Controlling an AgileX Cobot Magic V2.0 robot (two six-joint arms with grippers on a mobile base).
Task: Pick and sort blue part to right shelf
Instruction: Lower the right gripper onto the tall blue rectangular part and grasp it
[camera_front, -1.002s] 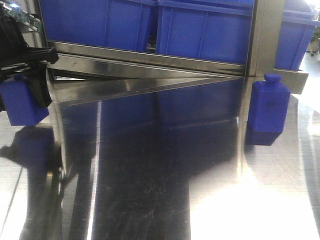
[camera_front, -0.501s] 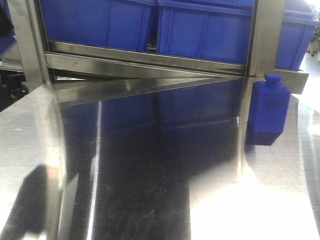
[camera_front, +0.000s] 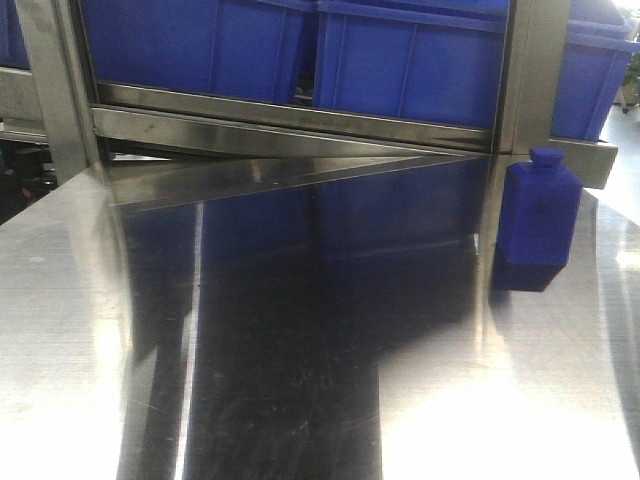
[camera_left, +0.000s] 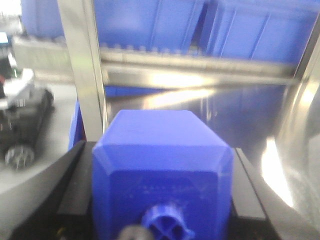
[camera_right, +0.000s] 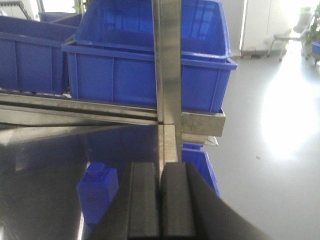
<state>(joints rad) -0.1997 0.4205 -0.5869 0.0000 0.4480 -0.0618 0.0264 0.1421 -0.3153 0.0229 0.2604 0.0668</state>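
Clamping matte, bevel-shouldered blue part in left claw, right claw pressed closed.

you see tall blue bottle-like block upright on shiny steel table, toward its right side.

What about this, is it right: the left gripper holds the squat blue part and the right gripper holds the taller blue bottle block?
Not quite. The right wrist view shows the right gripper shut on nothing; the taller blue bottle block stands free on the table. The left gripper does hold the squat blue part.
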